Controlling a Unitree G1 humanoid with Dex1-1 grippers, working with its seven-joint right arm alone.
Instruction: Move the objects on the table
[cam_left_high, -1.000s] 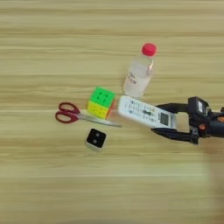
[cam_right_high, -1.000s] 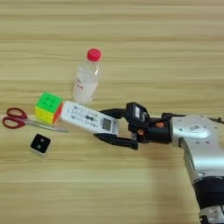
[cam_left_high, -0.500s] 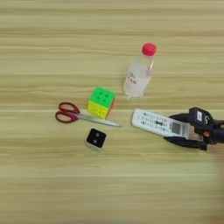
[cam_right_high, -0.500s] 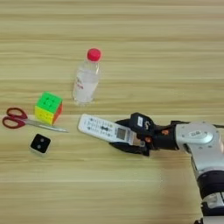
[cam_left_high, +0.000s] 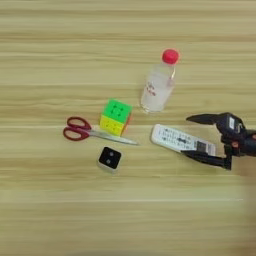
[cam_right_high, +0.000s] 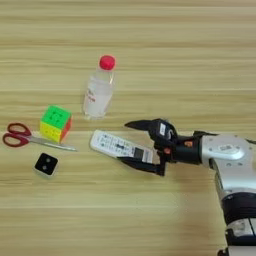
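I take the white remote as my landmark, lying flat and slantwise on the tabletop. My right gripper sits at the remote's right end with its two black fingers spread — the upper one reaching out above the remote's end, the lower one lying along its near edge. Whether that lower finger touches the remote I cannot tell; nothing is pinched between them, and I judge the remote to be resting on the wood, not carried.

How far along am I? The task names no goal spot, so I can only say how things lie. The clear red-capped bottle is just above and left of the remote, apart from it. The puzzle cube is to the remote's left, with the red-handled scissors further left again, their blades running under the cube's near edge toward the remote. The small black square device is left of the remote and a little nearer to me, just below the scissor tips. None of these four is near the fingers, so if they are meant to move too, I judge that work is not yet done.

The surface is light-brown wood with long horizontal grain stripes and no mat — it fills both views, so nothing of the room shows.
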